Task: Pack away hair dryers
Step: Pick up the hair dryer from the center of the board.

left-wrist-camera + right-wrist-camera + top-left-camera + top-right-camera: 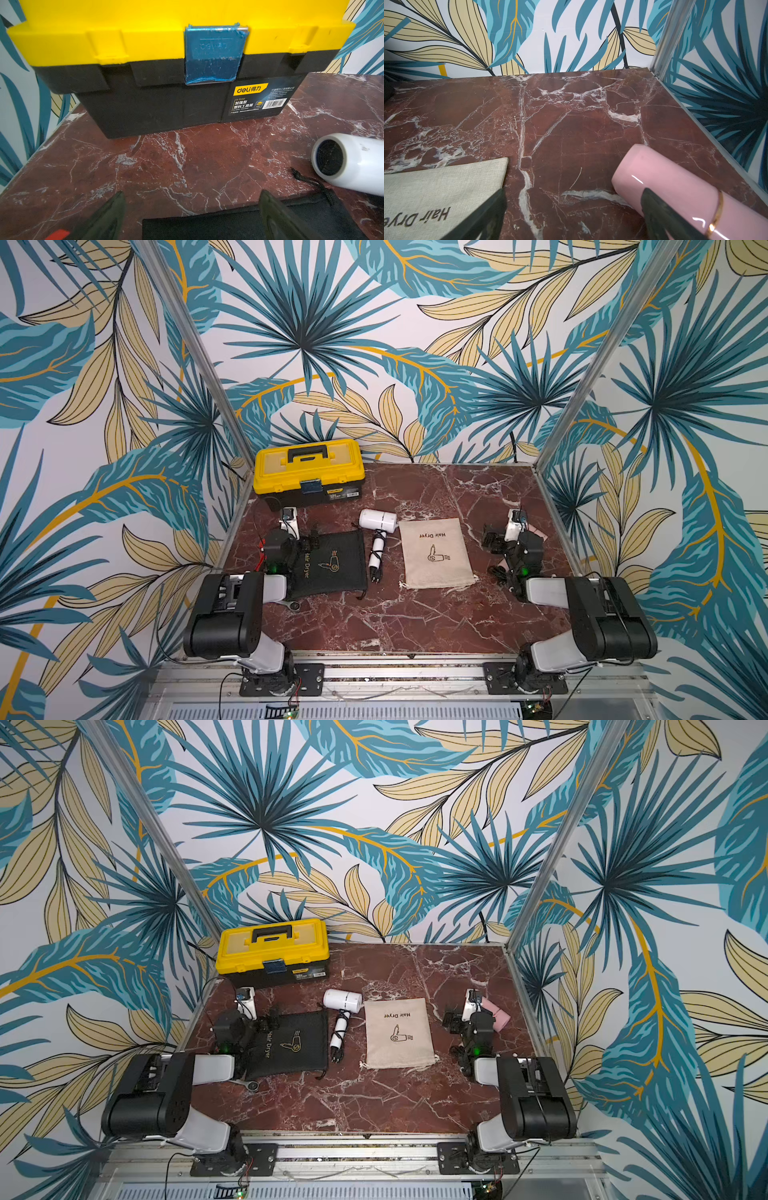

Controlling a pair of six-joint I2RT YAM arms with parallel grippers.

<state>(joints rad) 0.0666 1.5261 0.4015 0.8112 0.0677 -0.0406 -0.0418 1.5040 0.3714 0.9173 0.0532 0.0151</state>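
Note:
The white hair dryer (378, 521) (342, 1000) lies at the table's middle between two pouches, its black cord wrapped round the handle; its barrel end (351, 164) shows in the left wrist view. The pale pink hair dryer (497, 1013) (675, 187) lies at the right edge, mostly hidden behind my right arm in both top views. My left gripper (307, 536) (192, 195) is open over the black pouch's far corner, holding nothing. My right gripper (493, 540) (574, 192) is open and empty, one finger in front of the pink dryer's barrel.
A black pouch (332, 564) lies left of the white dryer and a beige pouch (436, 551) printed "Hair Dryer" right of it. A shut yellow-lidded toolbox (307, 472) with a blue latch (214, 54) stands at the back left. Patterned walls enclose the marble table (415, 614).

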